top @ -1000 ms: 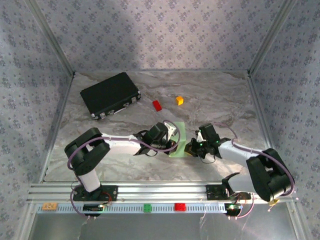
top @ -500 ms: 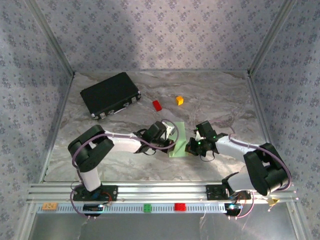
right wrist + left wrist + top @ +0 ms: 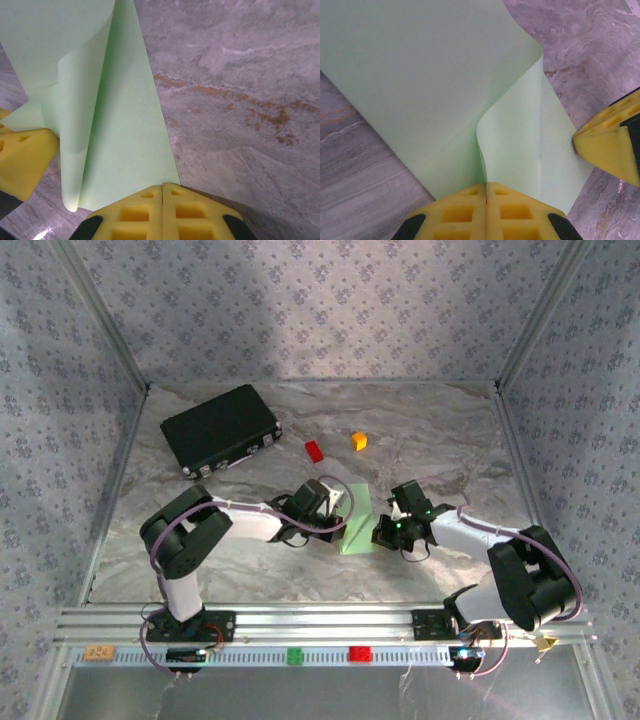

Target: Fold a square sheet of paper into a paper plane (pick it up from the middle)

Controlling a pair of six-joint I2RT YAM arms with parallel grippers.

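Note:
The square sheet of paper (image 3: pixel 357 521), light green, lies on the marble table between my two grippers, with one side curled up and over. The left gripper (image 3: pixel 338 517) (image 3: pixel 486 186) is shut on the raised flap (image 3: pixel 515 135), whose edge runs into the seam of its yellow fingers. The right gripper (image 3: pixel 384 532) (image 3: pixel 163 186) is shut too, with its tips on the sheet's (image 3: pixel 125 140) near edge beside a corner; its tip (image 3: pixel 612 150) touches the paper's side. I cannot tell whether it pinches the paper. The paper plane is out of view.
A black case (image 3: pixel 220 428) lies at the back left. A red block (image 3: pixel 314 450) and an orange block (image 3: pixel 359 440) sit behind the sheet. A green block (image 3: pixel 295 656) and a red block (image 3: pixel 359 654) rest on the front rail. Patterned walls enclose the table.
The right gripper has turned a little. The left arm's elbow has shifted right and its gripper has edged back. The sheet looks flatter.

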